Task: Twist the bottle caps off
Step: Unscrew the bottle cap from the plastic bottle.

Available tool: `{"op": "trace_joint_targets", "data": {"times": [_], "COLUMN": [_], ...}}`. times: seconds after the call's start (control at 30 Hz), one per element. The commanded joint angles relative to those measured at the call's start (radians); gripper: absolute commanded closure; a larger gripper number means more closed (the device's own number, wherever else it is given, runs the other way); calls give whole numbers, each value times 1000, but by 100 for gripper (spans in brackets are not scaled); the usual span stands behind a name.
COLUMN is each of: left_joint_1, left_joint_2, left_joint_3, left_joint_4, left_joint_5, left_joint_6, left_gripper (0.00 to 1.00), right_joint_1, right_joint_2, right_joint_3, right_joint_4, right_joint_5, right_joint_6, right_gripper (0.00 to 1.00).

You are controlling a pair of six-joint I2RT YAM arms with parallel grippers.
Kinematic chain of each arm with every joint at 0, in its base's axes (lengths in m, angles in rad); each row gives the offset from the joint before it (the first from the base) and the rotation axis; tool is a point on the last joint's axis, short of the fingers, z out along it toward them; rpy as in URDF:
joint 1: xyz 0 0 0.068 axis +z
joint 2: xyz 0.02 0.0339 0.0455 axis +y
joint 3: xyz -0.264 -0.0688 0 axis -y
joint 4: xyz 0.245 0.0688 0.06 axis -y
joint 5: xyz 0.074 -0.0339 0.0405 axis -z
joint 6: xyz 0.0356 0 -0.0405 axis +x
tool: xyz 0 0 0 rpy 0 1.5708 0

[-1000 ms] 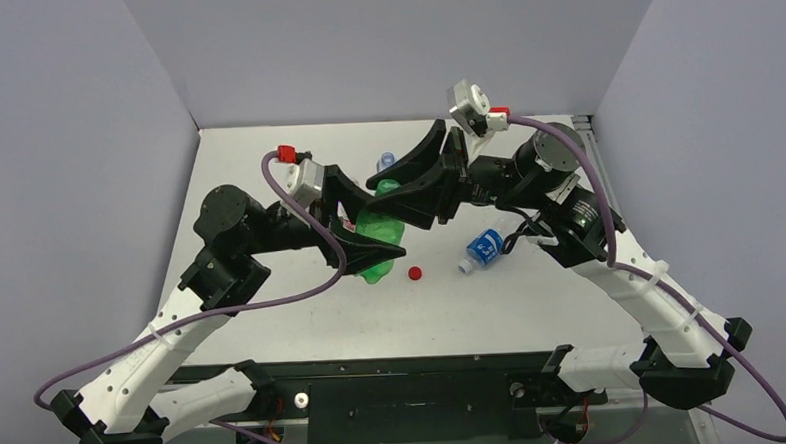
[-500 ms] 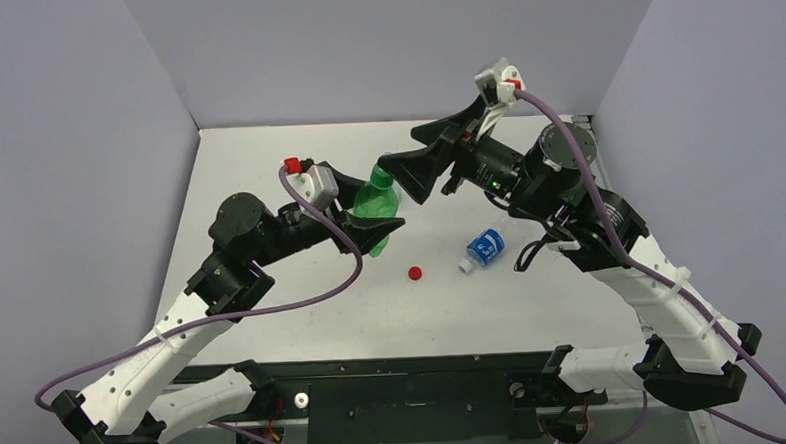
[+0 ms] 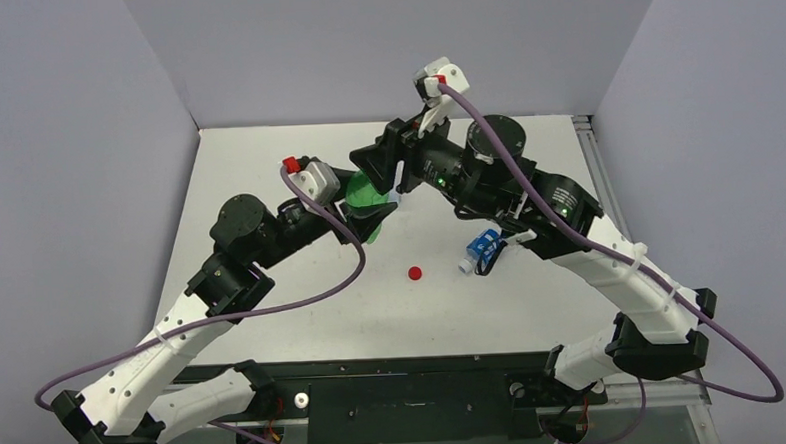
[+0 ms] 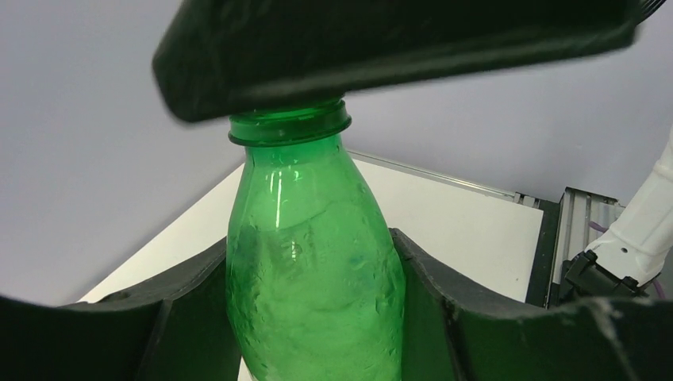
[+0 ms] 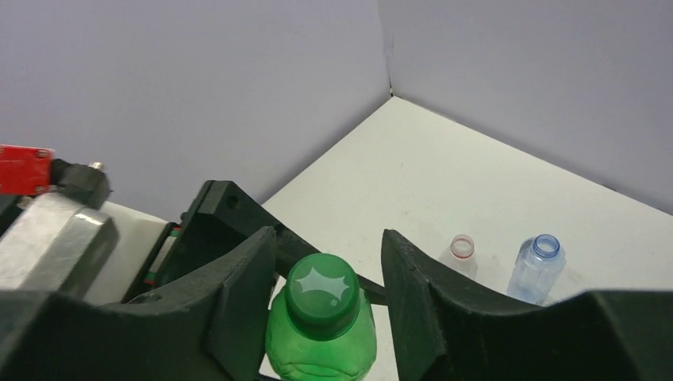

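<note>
Though glossy, a dimpled green plastic bottle (image 4: 313,294).

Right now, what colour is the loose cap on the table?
Red cap, best in the top view.

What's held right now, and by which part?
Left gripper holds the green bottle by its body. Right gripper straddles the cap, gaps both sides, not gripping.

Four bottles: one green bottle (image 4: 313,270), one blue-labelled bottle (image 3: 485,247), one red-ringed clear bottle (image 5: 462,251), one bluish clear bottle (image 5: 537,267). Three caps: one red cap (image 3: 414,273), one green cap (image 5: 321,292), one white cap.
</note>
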Motion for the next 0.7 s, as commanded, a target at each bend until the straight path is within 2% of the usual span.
{"op": "trace_joint_targets", "data": {"times": [0.0, 0.1, 0.27, 0.33, 0.4, 0.5, 0.57, 0.63, 0.67], "left_joint_1": [-12, -13, -18, -18, -18, -18, -19, -19, -19], "left_joint_2": [-26, -30, -34, -35, -35, -36, -35, -34, -31], "left_joint_3": [0, 0, -4, -8, -11, -11, -8, 2, 6], "left_joint_4": [32, 33, 32, 33, 34, 39, 53, 72, 87], "left_joint_5": [-23, -19, -15, -15, -3, 49, 113, 218, 261], "left_joint_6": [38, 39, 38, 33, 23, -26, -77, -140, -183], "left_gripper": [100, 100, 100, 100, 100, 100, 100, 100, 100], "right_joint_1": [9, 9, 9, 8, 8, 2, -17, -59, -100], "right_joint_2": [20, 26, 10, -5, -23, -68, -106, -141, -151], "right_joint_3": [39, 39, 6, -19, -48, -110, -164, -215, -230], "right_joint_4": [-32, -33, -3, 21, 53, 122, 190, 275, 310], "right_joint_5": [44, 50, 49, 39, 12, -52, -159, -363, -523], "right_joint_6": [2, 3, 7, 7, 2, -24, -52, -45, -35], "right_gripper": [54, 60, 88, 96, 100, 100, 100, 100, 100]}}
